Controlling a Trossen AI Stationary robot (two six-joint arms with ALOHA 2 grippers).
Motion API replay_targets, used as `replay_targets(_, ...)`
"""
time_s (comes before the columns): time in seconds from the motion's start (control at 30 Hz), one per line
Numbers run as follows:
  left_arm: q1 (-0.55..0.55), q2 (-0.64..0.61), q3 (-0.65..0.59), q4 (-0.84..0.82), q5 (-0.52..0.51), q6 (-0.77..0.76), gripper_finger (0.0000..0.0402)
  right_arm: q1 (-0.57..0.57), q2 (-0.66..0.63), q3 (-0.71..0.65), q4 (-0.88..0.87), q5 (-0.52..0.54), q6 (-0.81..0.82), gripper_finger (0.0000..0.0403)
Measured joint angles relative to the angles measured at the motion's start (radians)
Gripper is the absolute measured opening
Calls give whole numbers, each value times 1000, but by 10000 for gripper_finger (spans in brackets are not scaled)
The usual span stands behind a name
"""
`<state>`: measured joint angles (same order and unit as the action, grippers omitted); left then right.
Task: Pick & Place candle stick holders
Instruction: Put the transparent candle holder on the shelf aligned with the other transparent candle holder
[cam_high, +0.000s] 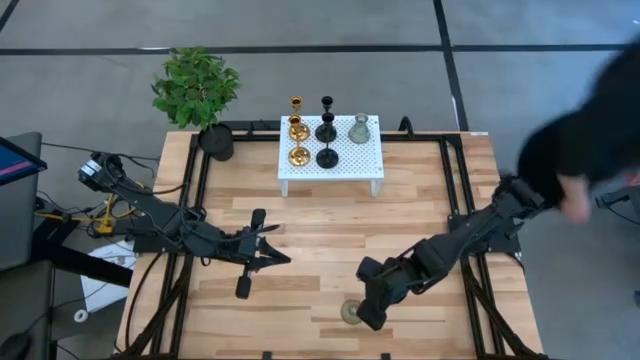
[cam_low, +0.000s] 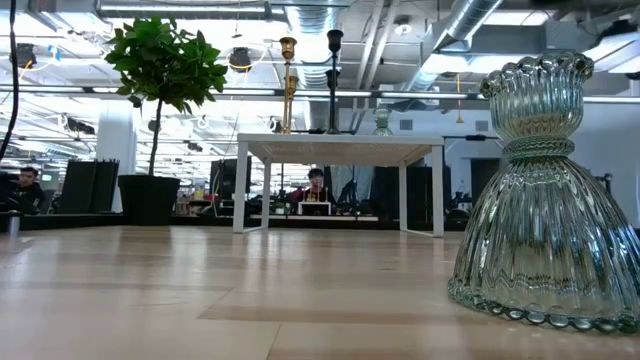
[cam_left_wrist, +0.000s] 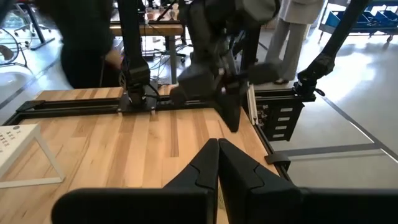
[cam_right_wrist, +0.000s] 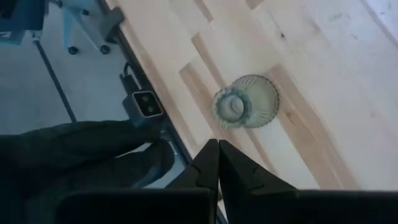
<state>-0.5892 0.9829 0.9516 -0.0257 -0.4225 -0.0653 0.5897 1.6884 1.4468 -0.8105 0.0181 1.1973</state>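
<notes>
A grey-green ribbed glass candle stick holder (cam_high: 350, 312) stands upright on its round base on the wooden table near the front edge. It looms at the right of the low view (cam_low: 540, 190) and shows from above in the right wrist view (cam_right_wrist: 245, 101). My right gripper (cam_high: 366, 316) (cam_right_wrist: 217, 144) is shut and empty, just beside and above it, apart from it. Gold holders (cam_high: 298, 128), black holders (cam_high: 326, 130) and another grey-green holder (cam_high: 359, 128) stand on a white perforated stand (cam_high: 370, 160) at the far middle. My left gripper (cam_high: 283, 259) (cam_left_wrist: 217, 143) is shut and empty over the table's left middle.
A potted plant (cam_high: 200, 95) in a black pot stands at the stand's left, at the far left corner. A person (cam_high: 590, 140) is at the table's right side, by the right arm's base. Bare wood lies between the two grippers and the stand.
</notes>
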Motion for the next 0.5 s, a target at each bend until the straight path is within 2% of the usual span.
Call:
replay_targets(0.33,0,0,0,0,0,1,6,-4,21,-86,100,-51,-28,0)
replay_targets(0.5,0,0,0,0,0,1,8,-17,22,-94,124,-24,-97,0)
